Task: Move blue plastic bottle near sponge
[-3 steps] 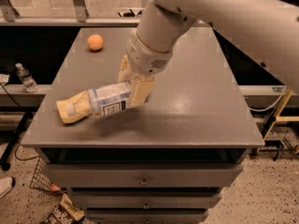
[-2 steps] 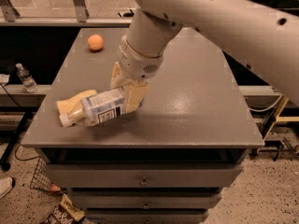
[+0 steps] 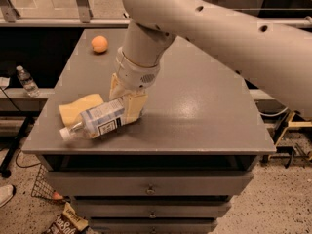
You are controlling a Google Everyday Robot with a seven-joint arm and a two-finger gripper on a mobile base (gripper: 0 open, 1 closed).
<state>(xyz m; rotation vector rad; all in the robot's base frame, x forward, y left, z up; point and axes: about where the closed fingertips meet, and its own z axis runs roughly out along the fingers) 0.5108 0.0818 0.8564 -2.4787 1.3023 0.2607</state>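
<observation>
The grey counter (image 3: pixel 204 116) carries all I care about. My tool (image 3: pixel 127 109) sits low over its left front part, clenched on the base end of the blue plastic bottle (image 3: pixel 100 122). The bottle lies tilted, its white cap pointing at the front-left edge. Its body crosses the near side of the sponge (image 3: pixel 78 107), though I cannot tell whether it rests on it or only touches it.

I judge the bottle light, thin-walled and slick, so it could dent or squirm under a hard squeeze. The stiffer base or the labelled middle is the place to hold it, not the neck. The sponge looks soft and would give under pressure.

The label is pale blue with a black-and-white square, and I can read no word on it.
</observation>
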